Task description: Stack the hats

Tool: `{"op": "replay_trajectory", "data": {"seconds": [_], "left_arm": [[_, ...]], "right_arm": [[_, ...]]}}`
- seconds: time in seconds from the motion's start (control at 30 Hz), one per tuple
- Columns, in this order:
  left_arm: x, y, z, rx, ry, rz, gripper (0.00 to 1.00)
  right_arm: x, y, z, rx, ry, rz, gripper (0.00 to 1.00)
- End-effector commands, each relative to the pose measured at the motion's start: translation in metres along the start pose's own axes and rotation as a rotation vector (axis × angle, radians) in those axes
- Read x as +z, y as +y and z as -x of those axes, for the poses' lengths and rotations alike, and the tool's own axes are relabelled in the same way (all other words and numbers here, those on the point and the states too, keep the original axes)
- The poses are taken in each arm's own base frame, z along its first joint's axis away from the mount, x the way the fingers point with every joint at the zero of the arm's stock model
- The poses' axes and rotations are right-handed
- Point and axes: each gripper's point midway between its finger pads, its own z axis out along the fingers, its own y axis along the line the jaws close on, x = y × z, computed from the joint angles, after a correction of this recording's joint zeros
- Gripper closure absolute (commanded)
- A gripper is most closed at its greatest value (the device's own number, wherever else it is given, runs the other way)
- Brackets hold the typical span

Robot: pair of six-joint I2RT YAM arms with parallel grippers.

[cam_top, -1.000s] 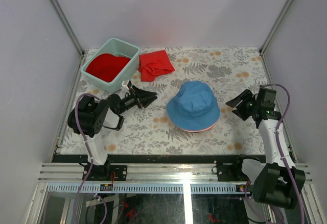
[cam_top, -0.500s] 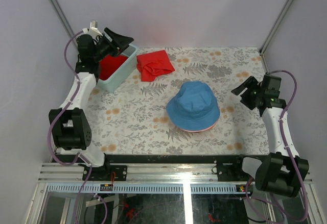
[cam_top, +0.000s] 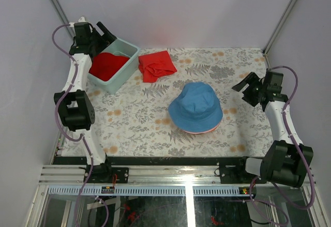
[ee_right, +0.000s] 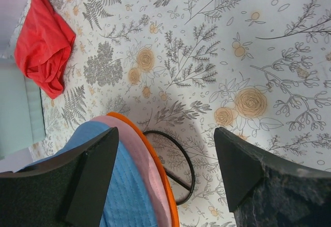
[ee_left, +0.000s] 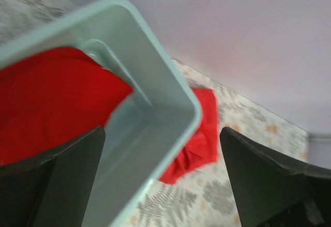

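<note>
A blue hat (cam_top: 195, 108) tops a stack in the middle of the table. The right wrist view shows the blue hat (ee_right: 124, 191) with a pink brim (ee_right: 138, 152) and an orange brim (ee_right: 164, 178) under it, on a black wire stand (ee_right: 189, 172). A red hat (cam_top: 106, 65) lies in the teal bin (cam_top: 125, 67) at the back left. My left gripper (cam_top: 106, 34) hangs open above the bin's far left corner, holding nothing; from its wrist the red hat (ee_left: 51, 100) lies below. My right gripper (cam_top: 246, 90) is open and empty, right of the stack.
A crumpled red cloth (cam_top: 156, 65) lies on the floral tablecloth just right of the bin, also seen as the red cloth (ee_left: 199, 139) past the bin rim (ee_left: 160, 82). Grey walls close in the back and both sides.
The left arm swung up from the table's left middle to above the bin at the back left, its jaws spreading wide. The right gripper lifted slightly back and opened further.
</note>
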Motion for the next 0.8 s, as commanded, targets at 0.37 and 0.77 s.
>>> {"op": "replay_trajectory", "data": {"seconds": [0.37,0.77], "left_arm": [[0.044,0.126,-0.056,0.331,0.223,0.485,0.0],[0.072,0.167,-0.104,0.363,0.348,0.661,0.0]], "right_arm": [[0.024,0.01,0.008,-0.013,0.012,0.08,0.16],[0.023,0.019,0.021,-0.027,0.002,0.091,0.15]]}}
